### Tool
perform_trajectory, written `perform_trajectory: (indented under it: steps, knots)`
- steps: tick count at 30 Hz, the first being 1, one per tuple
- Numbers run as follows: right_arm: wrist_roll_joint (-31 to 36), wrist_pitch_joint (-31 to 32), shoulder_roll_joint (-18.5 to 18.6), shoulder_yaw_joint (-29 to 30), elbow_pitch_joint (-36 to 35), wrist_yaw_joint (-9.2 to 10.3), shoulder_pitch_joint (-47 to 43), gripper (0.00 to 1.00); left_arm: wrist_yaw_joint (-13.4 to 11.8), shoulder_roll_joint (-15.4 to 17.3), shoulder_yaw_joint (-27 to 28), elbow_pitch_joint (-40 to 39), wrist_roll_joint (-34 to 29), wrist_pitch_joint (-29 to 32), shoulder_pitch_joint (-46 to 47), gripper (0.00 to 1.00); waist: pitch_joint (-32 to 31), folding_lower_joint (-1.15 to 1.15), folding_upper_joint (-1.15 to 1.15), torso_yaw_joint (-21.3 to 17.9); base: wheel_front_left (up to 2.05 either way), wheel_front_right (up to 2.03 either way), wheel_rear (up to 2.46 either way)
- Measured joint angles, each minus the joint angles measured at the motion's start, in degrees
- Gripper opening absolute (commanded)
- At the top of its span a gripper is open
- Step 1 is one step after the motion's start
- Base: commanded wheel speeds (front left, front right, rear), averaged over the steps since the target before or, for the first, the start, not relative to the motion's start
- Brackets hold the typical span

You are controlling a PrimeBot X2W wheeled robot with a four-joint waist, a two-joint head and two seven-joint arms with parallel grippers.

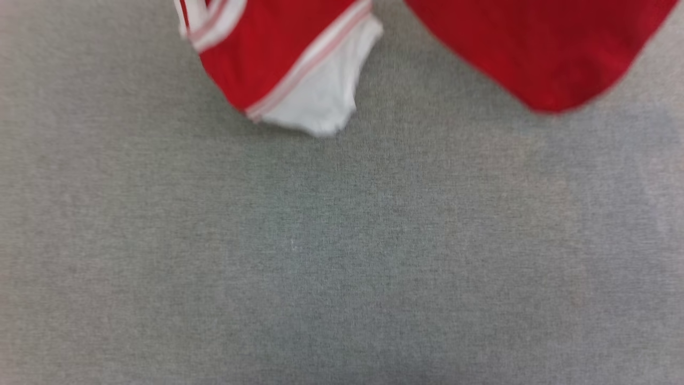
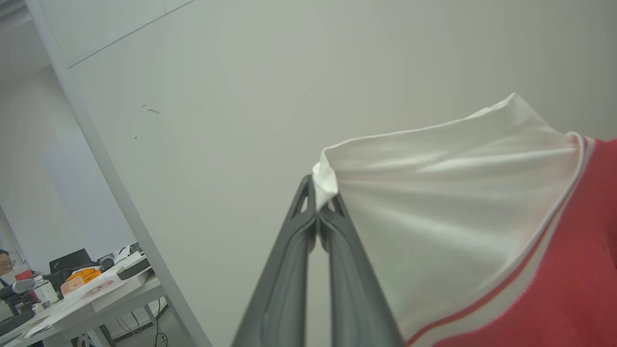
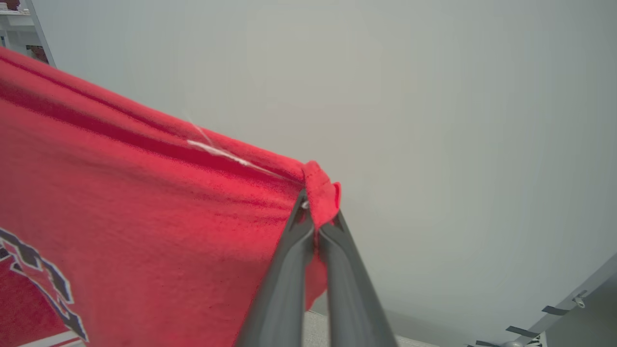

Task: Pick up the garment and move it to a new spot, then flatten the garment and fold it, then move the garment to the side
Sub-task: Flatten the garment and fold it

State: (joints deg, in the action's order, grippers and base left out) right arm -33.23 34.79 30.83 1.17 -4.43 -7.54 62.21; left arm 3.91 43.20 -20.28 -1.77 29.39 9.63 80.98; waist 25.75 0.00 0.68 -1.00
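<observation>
We hold the garment (image 1: pixel 539 53) by both ends, jaws fully closed on cloth.
Left gripper (image 2: pixel 319 205) pinches a white sleeve edge, mid-frame; right gripper (image 3: pixel 318 219) pinches a red hem corner, mid-frame. In the head view the garment sits along the top edge, above the grey surface (image 1: pixel 320 256).

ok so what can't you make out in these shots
Head view: the shirt is blurred and cut off by the top edge.
Right wrist view: the print runs off the left edge, unreadable.
Left wrist view: the desk clutter is too small to identify.
</observation>
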Motion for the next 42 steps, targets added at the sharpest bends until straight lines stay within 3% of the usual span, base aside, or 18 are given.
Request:
perform_trajectory:
  steps: [5, 14, 20, 25, 31, 42]
  knots:
    - [2.8, -2.5, -0.7, -4.3, 8.6, -0.05, 10.0, 0.00, 2.4, -0.5, -2.9, 10.2, -4.2, -1.8, 12.5, 0.00, 5.9, 0.01, 0.00, -0.6, 0.00, 0.00, 0.00]
    - [8.5, -12.2, -5.1, -8.9, 25.5, -0.08, 28.8, 0.00, 3.4, -5.8, -5.0, 31.2, -8.8, -10.4, 32.3, 0.00, 14.3, 0.01, 0.00, -2.0, 0.00, 0.00, 0.00]
    - [12.5, -20.5, -7.6, -9.5, 35.4, -0.08, 35.3, 0.00, 3.4, -9.4, -6.0, 42.6, -8.9, -14.7, 36.6, 0.00, 17.3, 0.01, 0.00, -2.7, 0.00, 0.00, 0.00]
    - [14.3, -27.0, -8.8, -11.4, 40.9, -0.07, 35.4, 0.00, 3.7, -11.2, -7.5, 47.6, -7.5, -19.7, 35.5, 0.00, 18.6, 0.01, 0.00, -2.2, 0.00, 0.00, 0.00]
    - [14.4, -33.8, -9.4, -15.4, 45.1, -0.05, 31.2, 0.00, 3.7, -13.9, -9.7, 49.4, -3.7, -23.3, 26.2, 0.00, 18.5, 0.01, 0.00, -0.8, 0.00, 0.00, 0.00]
    - [9.1, -41.8, -10.6, -24.6, 49.1, -0.04, 17.2, 0.00, 3.5, -17.5, -10.9, 38.8, -0.9, -24.3, 1.6, 0.00, 13.1, 0.00, 0.00, 0.5, 0.00, 0.00, 0.00]
